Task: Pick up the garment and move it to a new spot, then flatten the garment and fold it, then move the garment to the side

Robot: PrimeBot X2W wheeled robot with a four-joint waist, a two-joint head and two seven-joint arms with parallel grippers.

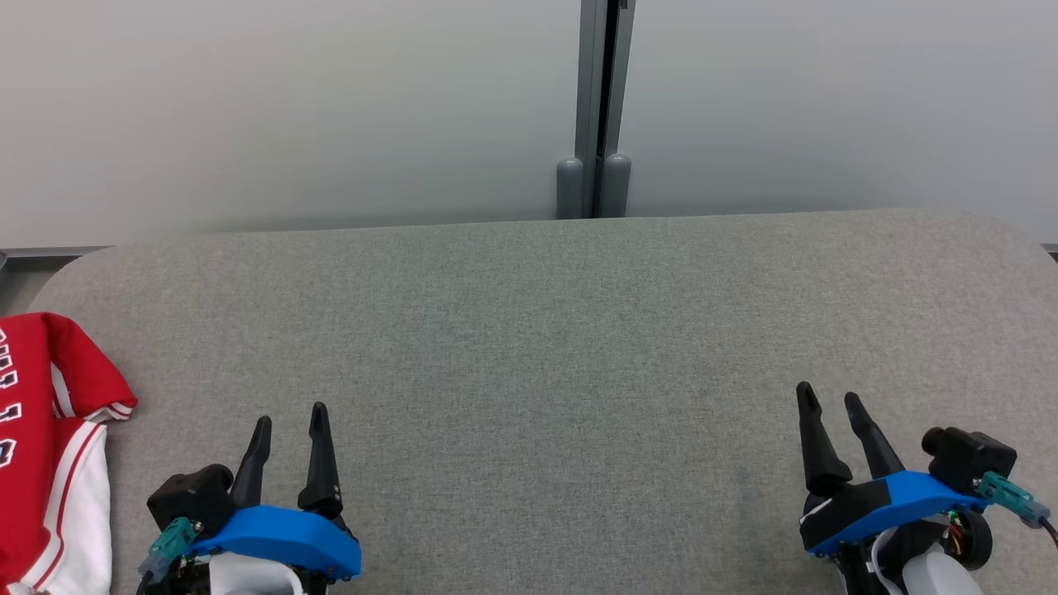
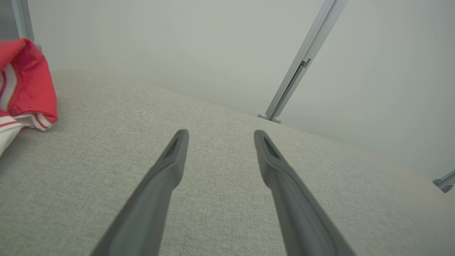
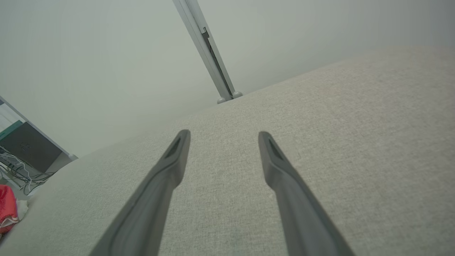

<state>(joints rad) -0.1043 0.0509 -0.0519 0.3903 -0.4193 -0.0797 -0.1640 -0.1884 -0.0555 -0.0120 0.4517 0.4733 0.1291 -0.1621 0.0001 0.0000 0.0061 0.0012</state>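
Red-and-white garment (image 1: 41, 446) lies at the frame's lower-left edge of the grey table (image 1: 545, 347), just left of the left end effector (image 1: 291, 416). The right end effector (image 1: 827, 393) is well apart. Both are parted and empty.

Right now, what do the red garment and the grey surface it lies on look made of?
Red garment: soft cloth, likely a sports-jersey knit, matte. It drapes in folds and has white striped trim and white lettering. Grey surface: woven textile covering, matte. A fine heathered weave shows in the wrist views. What lies beneath it cannot be told.
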